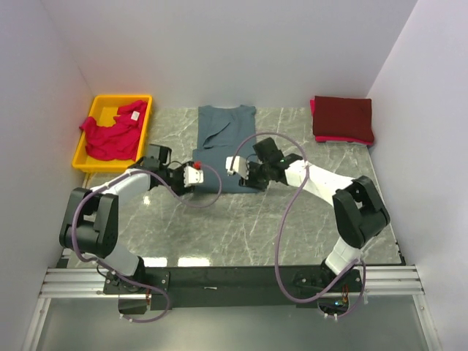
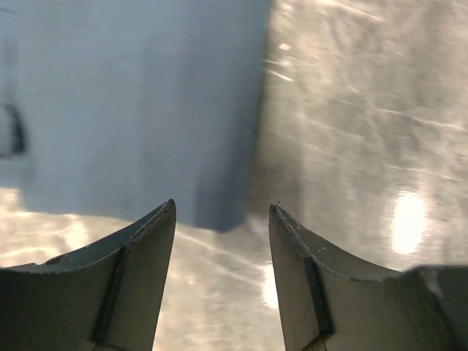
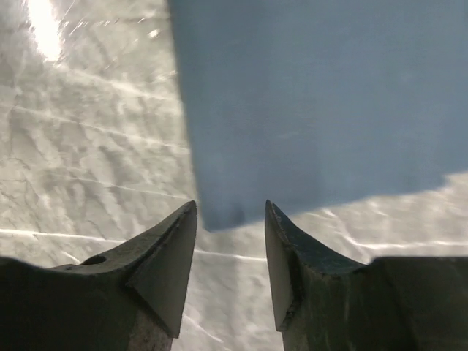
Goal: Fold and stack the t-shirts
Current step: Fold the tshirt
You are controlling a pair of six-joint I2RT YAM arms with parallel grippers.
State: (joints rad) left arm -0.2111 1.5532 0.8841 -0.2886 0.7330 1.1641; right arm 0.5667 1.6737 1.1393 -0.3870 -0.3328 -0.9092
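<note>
Left pincer and right pincer agape, empty, at near corners of blue-grey t-shirt. Best: pinch both corners evenly, fold together.

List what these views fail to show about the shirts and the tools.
- Top view: near corners of the blue-grey shirt, partly covered by the left tool and right tool.
- Wrist views: that shirt is blurred and cut off by frame edges.
- Top view: layers of the maroon shirt, too small to count.
</note>
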